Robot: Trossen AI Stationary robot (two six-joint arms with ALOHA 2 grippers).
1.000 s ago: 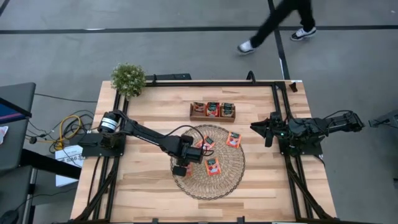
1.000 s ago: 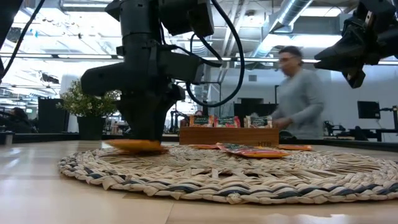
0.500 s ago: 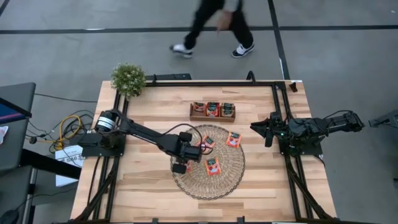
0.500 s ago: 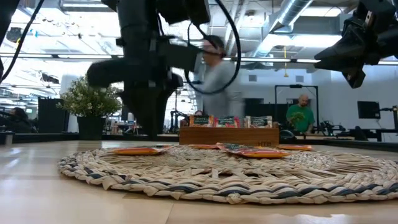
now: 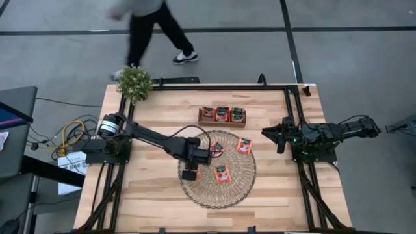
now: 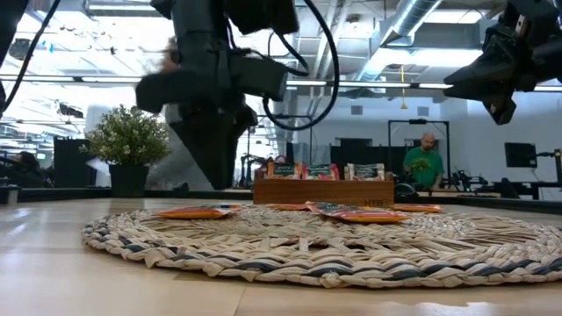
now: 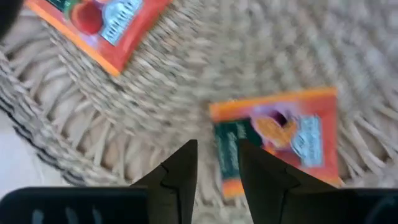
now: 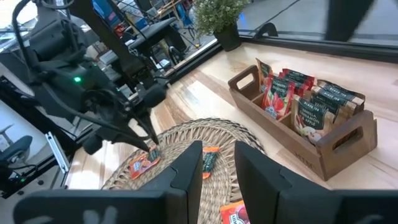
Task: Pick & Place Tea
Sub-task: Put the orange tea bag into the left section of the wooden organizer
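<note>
On the wooden table (image 5: 149,195), the round straw mat (image 5: 234,188) sits near the middle, and the small wooden tray (image 5: 222,122) stands just beyond its far edge. All three of the tray's compartments already show tea sachets (image 8: 292,99) standing upright, so I judge part of the job done.

Four sachets lie flat on the mat, none of them touching the tray. One is on the right (image 5: 244,145), one nearer the front (image 5: 222,173), one near the back middle, and one on the left, right under me (image 7: 280,140). Those are what is left to move.

My left claw (image 7: 216,149) hangs low over the left part of the mat. Its fingers are a narrow gap apart with only straw and the edge of a sachet on the mat showing between them, so it is carrying nothing. The red-orange sachet lies just ahead of the tips, its near end showing between them.

My right claw (image 8: 214,155) waits at the table's right edge, fingers apart and empty.
</note>
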